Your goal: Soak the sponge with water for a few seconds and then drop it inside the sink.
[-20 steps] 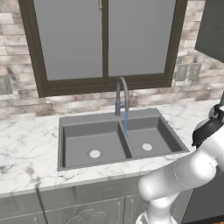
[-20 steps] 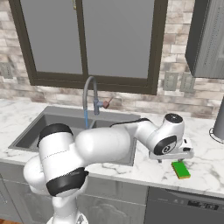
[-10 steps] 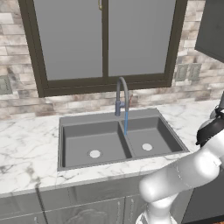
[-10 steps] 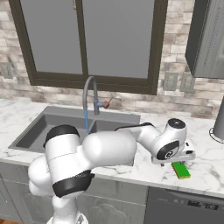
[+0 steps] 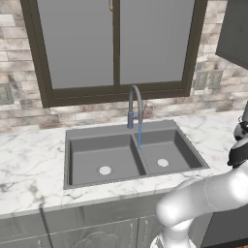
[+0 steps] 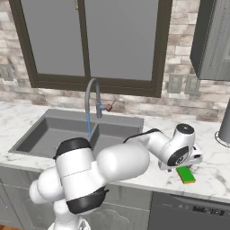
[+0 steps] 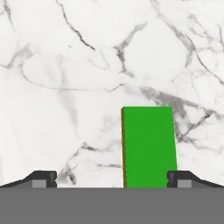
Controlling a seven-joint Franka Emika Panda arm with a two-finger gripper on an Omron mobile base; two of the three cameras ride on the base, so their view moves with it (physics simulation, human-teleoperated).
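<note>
While the jaws gape wide (holding nothing), the sponge (image 7: 149, 146) lies below them.

The sponge (image 6: 185, 174) lies on the counter (image 6: 211, 179) right of the sink (image 6: 49, 132).

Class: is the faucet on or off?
On: a thin blue stream of water falls from the faucet into the sink.

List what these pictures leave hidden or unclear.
- Right base view: the fingertips are hidden.
- Hand view: the sponge's lower end is cut off at the bottom.
- Left base view: the sink's near walls are hidden below its front rim.
</note>
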